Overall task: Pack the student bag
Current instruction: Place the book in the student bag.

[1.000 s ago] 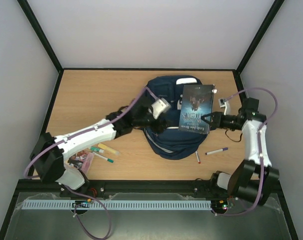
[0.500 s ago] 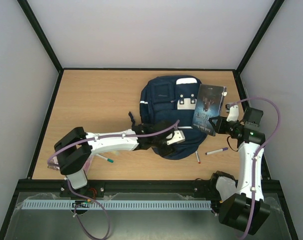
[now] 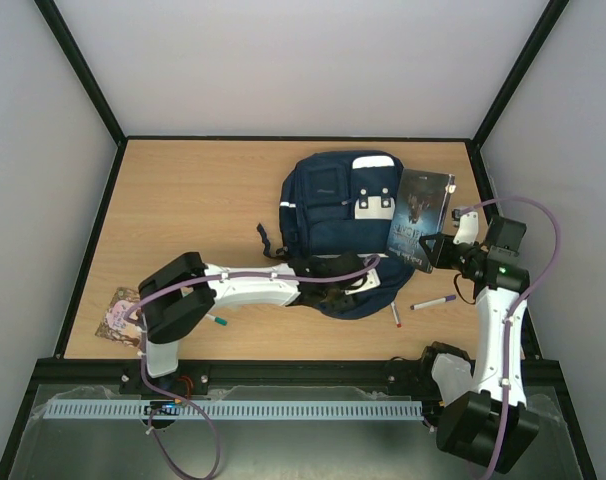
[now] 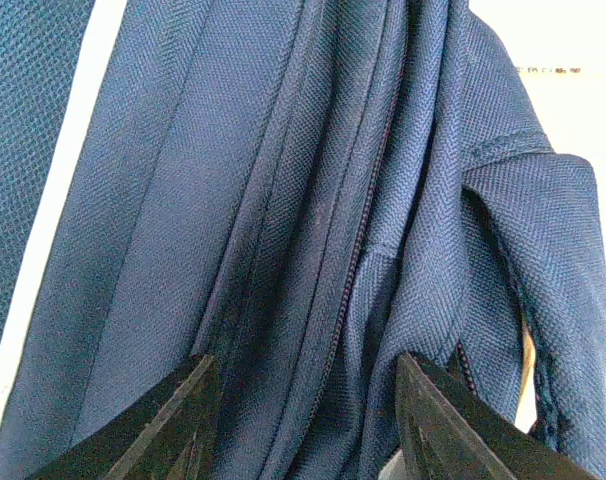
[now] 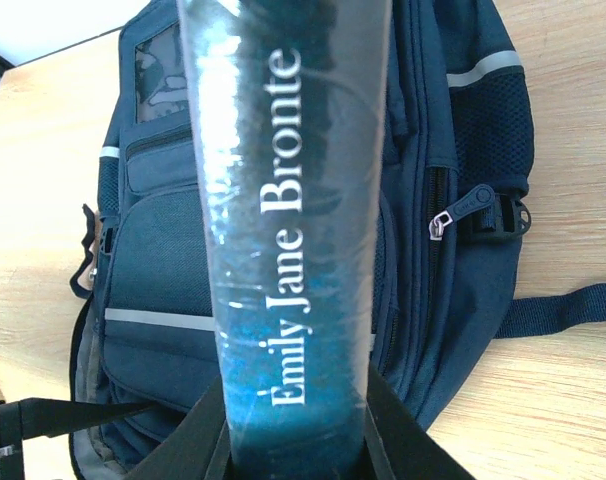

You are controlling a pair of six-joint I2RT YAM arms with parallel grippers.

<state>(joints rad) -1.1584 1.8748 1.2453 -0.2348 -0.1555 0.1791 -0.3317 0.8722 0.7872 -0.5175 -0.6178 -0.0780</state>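
The student bag, a large navy-blue fabric backpack with white stripes and white patches, lies flat on the light wooden table, a little toward 1 o'clock from the table's middle, with its white-patched end at 12 o'clock.

Nearest the bases, a small colourful printed card lies at the table's 8 o'clock corner. A white marker with a green cap shows just beside the left arm. At 4 o'clock from the bag lie a short white pen with a red tip and a white marker with a purple cap, near each other but apart.

The left gripper is at the bag's near 6 o'clock edge. Its black fingers stand apart, with folds of blue fabric and a zip line between them.

The right gripper is clamped on the lower end of a dark blue paperback book. The book is held tilted, front cover up, at the bag's 3 o'clock side, and its spine reads "Emily Jane Bronte".
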